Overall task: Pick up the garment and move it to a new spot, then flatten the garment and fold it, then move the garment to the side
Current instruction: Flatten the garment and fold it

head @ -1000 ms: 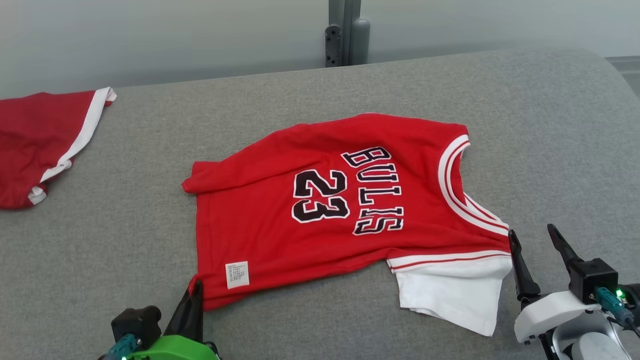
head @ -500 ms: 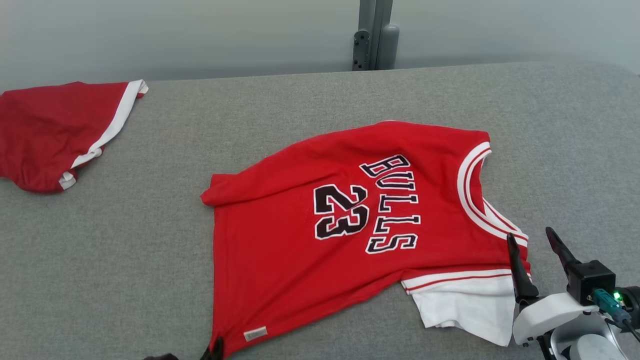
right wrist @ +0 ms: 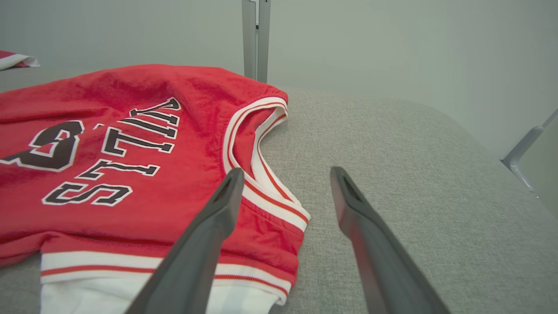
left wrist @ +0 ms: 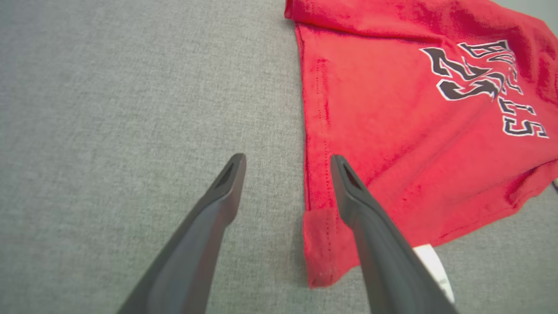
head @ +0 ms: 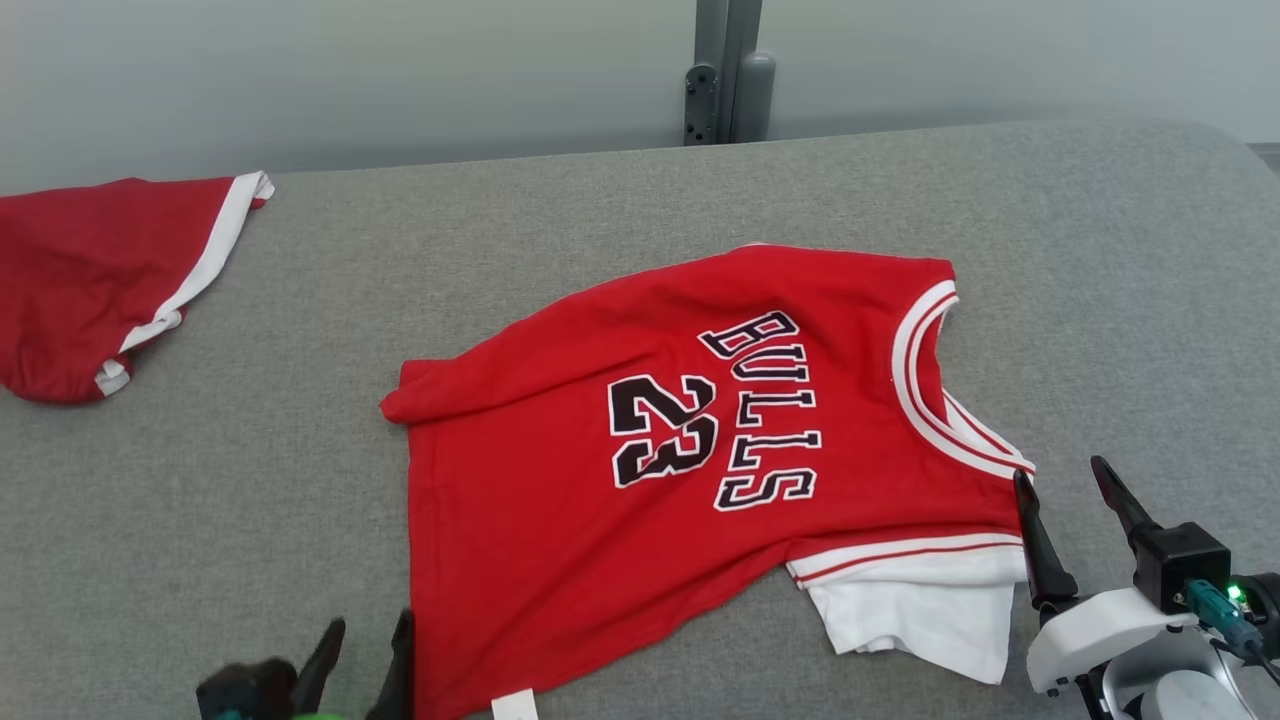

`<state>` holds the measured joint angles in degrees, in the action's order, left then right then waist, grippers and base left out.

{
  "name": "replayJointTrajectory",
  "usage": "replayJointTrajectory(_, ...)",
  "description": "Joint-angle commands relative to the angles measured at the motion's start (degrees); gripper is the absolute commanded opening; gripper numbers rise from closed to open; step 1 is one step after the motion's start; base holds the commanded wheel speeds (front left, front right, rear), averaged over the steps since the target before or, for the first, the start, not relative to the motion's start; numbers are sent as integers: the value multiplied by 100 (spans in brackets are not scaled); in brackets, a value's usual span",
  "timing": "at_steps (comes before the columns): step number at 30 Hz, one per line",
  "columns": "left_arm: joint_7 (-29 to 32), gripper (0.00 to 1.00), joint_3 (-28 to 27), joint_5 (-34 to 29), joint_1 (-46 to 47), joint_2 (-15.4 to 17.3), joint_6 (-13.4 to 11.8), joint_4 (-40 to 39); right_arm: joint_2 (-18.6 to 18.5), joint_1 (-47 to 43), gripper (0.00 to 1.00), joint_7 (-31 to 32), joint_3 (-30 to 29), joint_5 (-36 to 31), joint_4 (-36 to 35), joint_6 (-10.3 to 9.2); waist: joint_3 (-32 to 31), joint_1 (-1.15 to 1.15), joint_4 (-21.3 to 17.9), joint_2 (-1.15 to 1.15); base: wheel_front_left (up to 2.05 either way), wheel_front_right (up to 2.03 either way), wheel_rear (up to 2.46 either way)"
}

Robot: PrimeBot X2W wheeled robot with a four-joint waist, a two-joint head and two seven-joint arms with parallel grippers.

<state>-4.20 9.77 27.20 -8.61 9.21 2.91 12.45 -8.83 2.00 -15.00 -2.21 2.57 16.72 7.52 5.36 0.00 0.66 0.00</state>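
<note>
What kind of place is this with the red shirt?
Probably a robot test room: a big grey cloth-covered table, a bare wall with a metal post, and a red jersey laid out for folding.

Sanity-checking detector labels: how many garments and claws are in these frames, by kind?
jersey: 1
second red garment: 1
claws: 2 (left claw, right claw)
Total: 4
</note>
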Motion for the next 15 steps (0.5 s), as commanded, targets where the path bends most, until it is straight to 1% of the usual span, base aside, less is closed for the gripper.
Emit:
replayJointTrajectory(1,-23,100,27,-118,291,51,18,-74,-17,34,100,-27,21,-2,1,-6,12,0,-89,0,0,0,0)
replayJointTrajectory(4,104,100,97,-119,815,-5,29,-34,-4,96,100,-26,87,-6,3,-5,56,0,-222,0,0,0,0)
replayJointTrajectory(6,181,100,143,-205,1162,35,20,142,11,145,100,-26,145,-10,7,-6,109,0,-331,0,0,0,0)
replayJointTrajectory(9,317,100,97,-193,1716,51,-56,654,24,266,100,-26,261,-14,-12,-6,247,0,-546,0,0,0,0)
replayJointTrajectory(15,537,100,-50,-170,2596,234,-138,1799,14,479,100,-24,352,22,-31,-5,579,0,-920,0,0,0,0)
